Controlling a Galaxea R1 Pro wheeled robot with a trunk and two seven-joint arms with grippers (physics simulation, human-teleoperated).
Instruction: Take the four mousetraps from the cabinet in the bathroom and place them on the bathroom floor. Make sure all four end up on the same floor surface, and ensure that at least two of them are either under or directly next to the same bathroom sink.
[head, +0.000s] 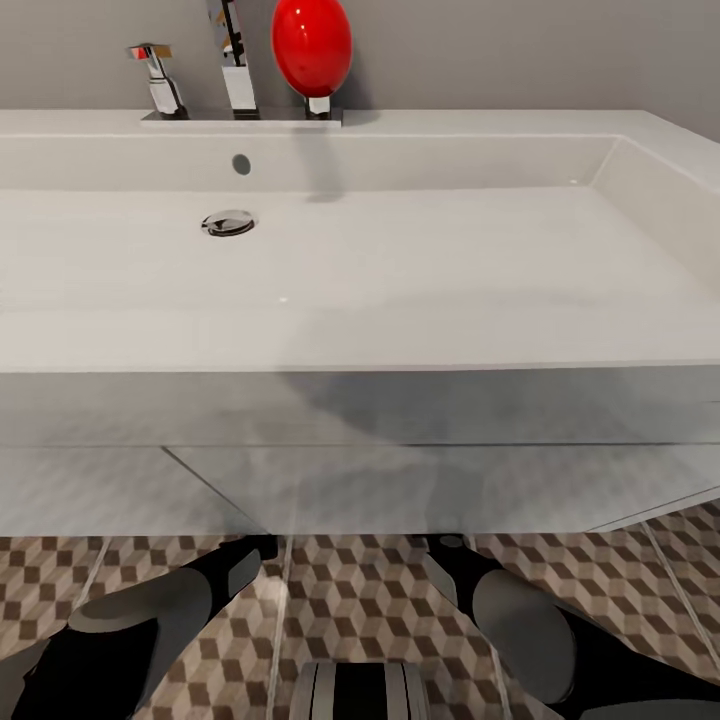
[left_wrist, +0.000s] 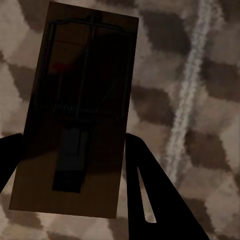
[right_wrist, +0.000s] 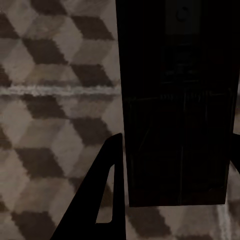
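Observation:
A brown wooden mousetrap (left_wrist: 80, 100) with a dark metal bar sits between the two dark fingers of my left gripper (left_wrist: 72, 145), which is shut on it above the cube-patterned bathroom floor (left_wrist: 200, 150). A second mousetrap (right_wrist: 175, 75), deep in shadow, is held the same way by my right gripper (right_wrist: 176, 150) over the floor (right_wrist: 50, 125). Whether either trap touches the tiles I cannot tell. In the head view both forearms reach under the wide white sink (head: 360, 280), whose front hides the hands and the traps.
The sink's flat white fronts (head: 360, 470) hang low over the floor (head: 350, 610) right before me. A chrome tap (head: 238, 70) and a red egg-shaped object (head: 312, 45) stand at the basin's back edge. Pale grout lines cross the tiles.

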